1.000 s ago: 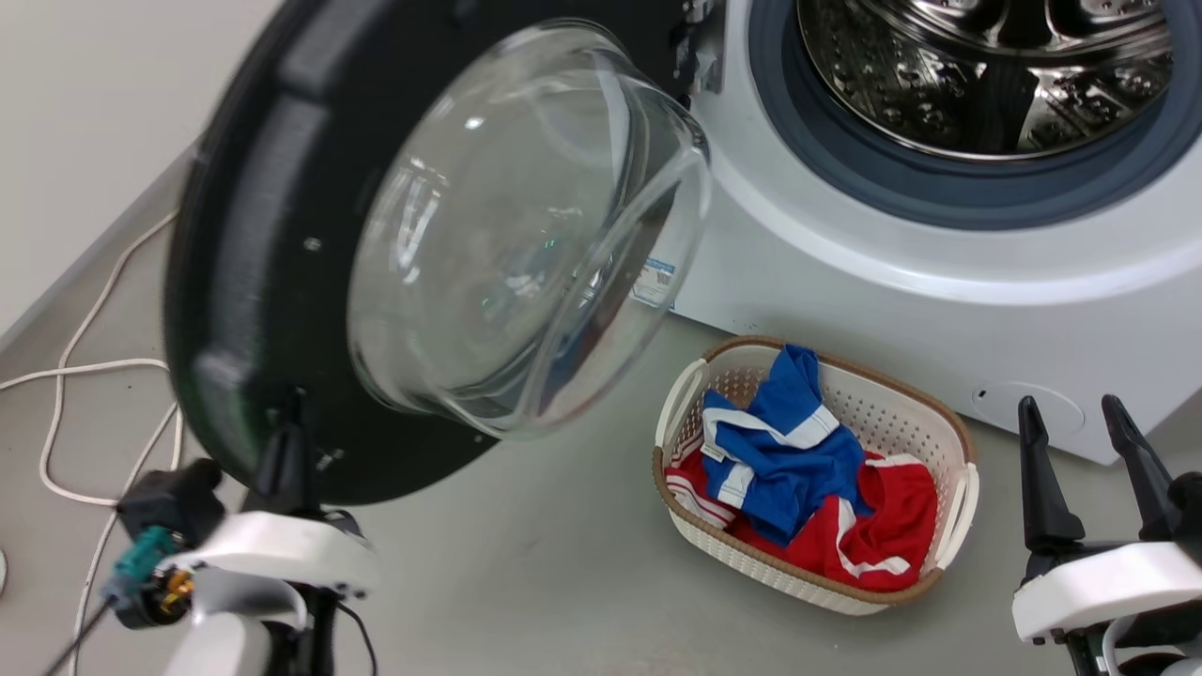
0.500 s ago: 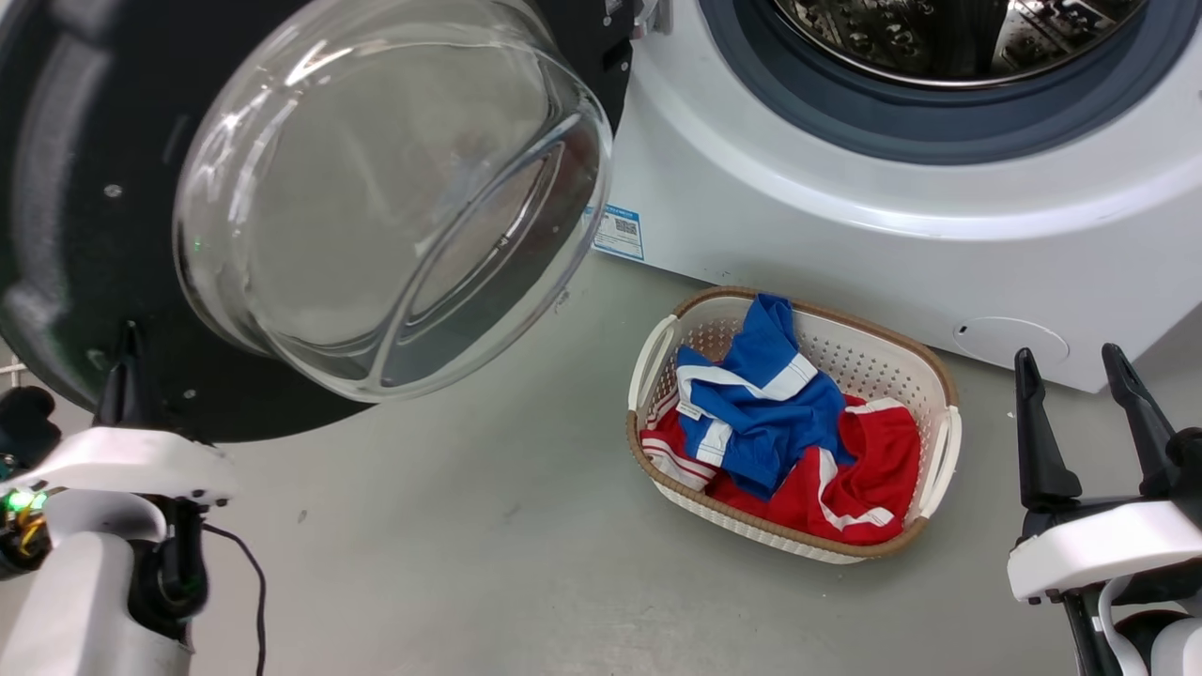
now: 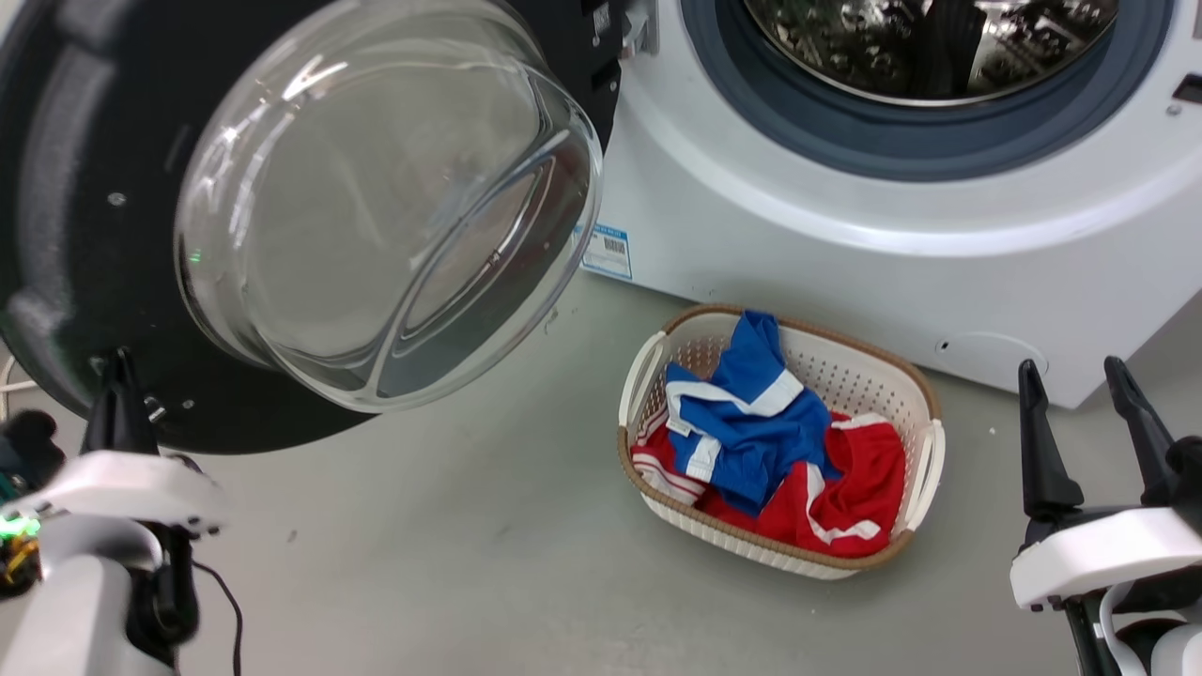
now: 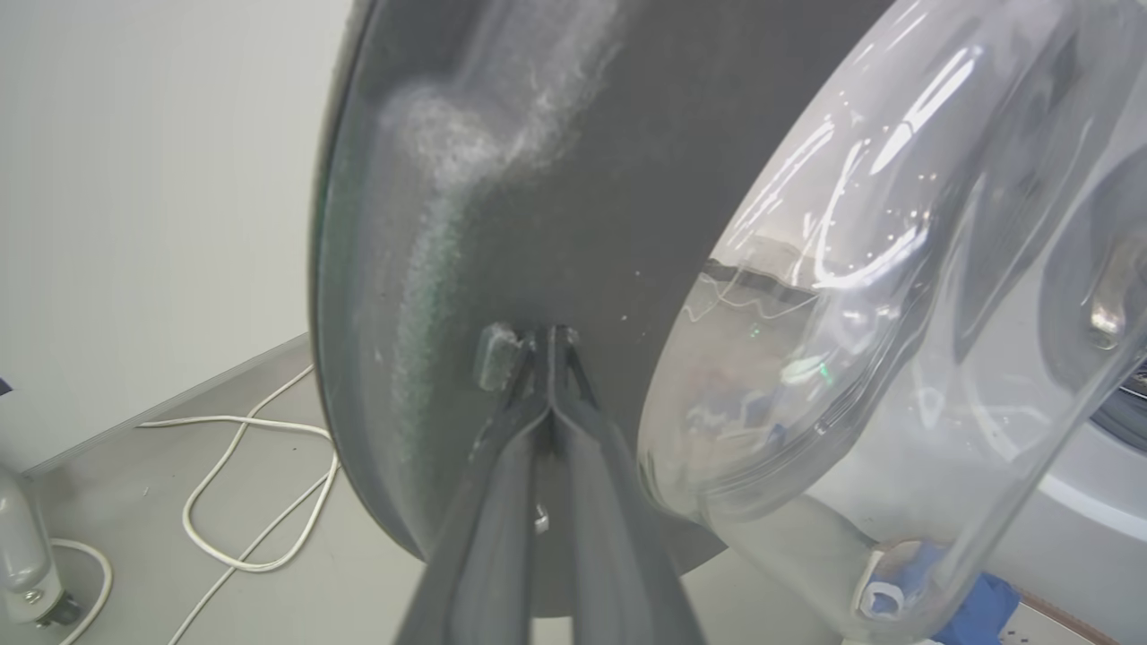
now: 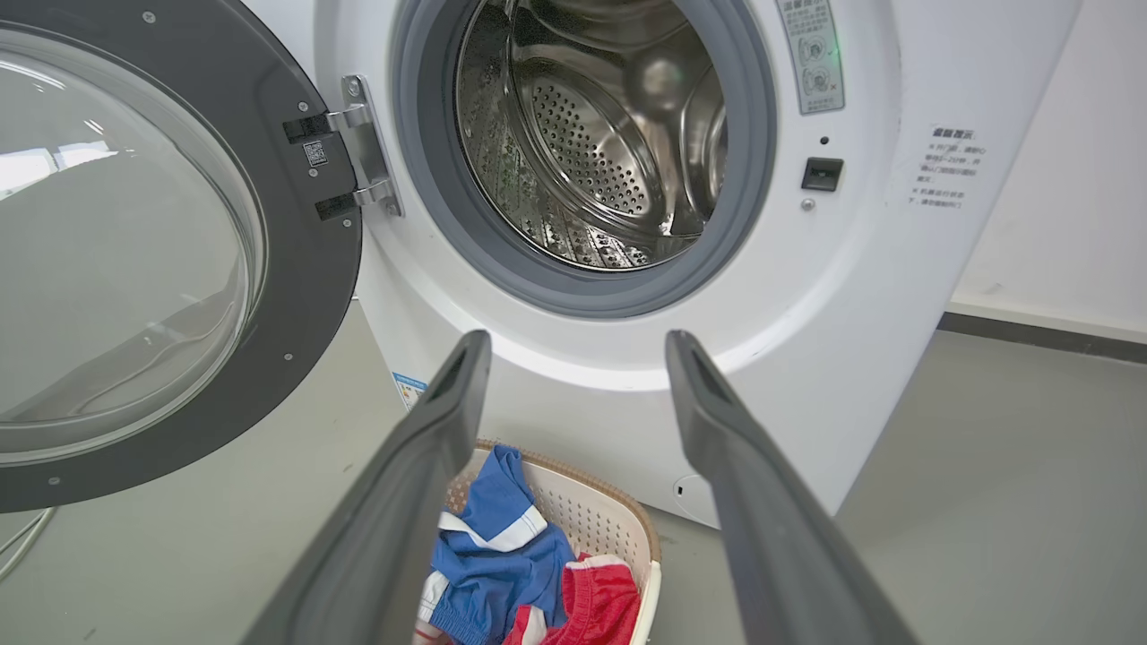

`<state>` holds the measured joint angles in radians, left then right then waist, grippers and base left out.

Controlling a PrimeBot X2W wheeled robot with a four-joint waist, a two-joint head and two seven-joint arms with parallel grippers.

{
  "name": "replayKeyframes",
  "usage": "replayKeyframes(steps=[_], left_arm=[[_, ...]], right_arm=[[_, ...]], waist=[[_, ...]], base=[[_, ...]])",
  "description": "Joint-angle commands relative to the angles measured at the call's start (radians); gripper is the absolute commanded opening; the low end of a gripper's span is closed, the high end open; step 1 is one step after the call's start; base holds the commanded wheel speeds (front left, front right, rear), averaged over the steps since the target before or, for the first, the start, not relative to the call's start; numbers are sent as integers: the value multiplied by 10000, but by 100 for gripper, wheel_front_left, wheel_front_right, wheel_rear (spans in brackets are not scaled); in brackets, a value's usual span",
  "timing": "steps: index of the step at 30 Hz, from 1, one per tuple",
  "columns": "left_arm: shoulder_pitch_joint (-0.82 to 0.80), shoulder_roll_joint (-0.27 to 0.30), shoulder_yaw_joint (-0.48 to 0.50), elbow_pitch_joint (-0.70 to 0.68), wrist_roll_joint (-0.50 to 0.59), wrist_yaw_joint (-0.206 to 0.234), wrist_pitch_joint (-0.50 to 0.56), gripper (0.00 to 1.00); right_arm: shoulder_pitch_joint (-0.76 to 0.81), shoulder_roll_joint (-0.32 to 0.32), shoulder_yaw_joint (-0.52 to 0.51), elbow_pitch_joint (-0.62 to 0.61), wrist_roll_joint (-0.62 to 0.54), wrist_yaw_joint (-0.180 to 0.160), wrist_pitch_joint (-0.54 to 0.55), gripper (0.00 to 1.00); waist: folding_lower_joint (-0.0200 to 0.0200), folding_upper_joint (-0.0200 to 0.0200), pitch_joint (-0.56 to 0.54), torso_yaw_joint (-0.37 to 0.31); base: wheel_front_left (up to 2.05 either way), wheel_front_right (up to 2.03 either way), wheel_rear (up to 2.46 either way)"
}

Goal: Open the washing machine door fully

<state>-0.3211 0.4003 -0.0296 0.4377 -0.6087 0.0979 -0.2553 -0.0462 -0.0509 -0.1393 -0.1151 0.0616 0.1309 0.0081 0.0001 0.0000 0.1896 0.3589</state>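
Touching large round glossy black washing machine door (image 4: 556, 179) with left end effector (image 4: 548, 345) pinched narrow; right end effector (image 5: 578, 340) spread wide, well apart from it.

The washing machine door (image 3: 84, 235) is cropped (head view's top-left); blue label (image 3: 607, 251) unreadable.

White laundry basket (image 3: 883, 385) of blue and red clothes (image 3: 742, 422) on grey floor (image 3: 470, 526), white cable (image 4: 233, 418) apart.

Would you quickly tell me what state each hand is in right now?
Left hand: closed, empty, fingertips against the black inner face of the washing machine door.
Right hand: open, holding nothing.
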Motion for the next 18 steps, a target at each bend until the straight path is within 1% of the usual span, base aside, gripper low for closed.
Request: replayKeyframes(steps=[1,4,9,10,12,18], left_arm=[[329,-82,-70,-254,142,97,-50,0],[892,-212,-244,-855,462,319,-70,0],[1971,-451,-700,-2076,902,813,80,0],[2473,-464,-1102,-2783,1195,997,400,0],[2724,-512,-1424,-3196,1357,1053,634,0],[2685,-551,-2365,-3875,1752,824,1314,0]], right_arm=[[110,-9,-30,75,37,-2,-59,100],[222,-4,-50,173,64,-2,-105,100],[418,3,18,311,192,-2,-196,100],[578,4,34,393,277,-2,-225,100],[689,6,53,447,326,-2,-236,100],[963,6,161,612,457,-2,-193,100]], waist=[[-1,0,-243,8],[-1,0,-531,2],[-1,0,-990,-113],[-1,0,-1250,-240],[-1,0,-1417,-363],[-1,0,-1840,-910]], base=[[0,0,0],[0,0,0],[0,0,0],[0,0,0],[0,0,0],[0,0,0]])
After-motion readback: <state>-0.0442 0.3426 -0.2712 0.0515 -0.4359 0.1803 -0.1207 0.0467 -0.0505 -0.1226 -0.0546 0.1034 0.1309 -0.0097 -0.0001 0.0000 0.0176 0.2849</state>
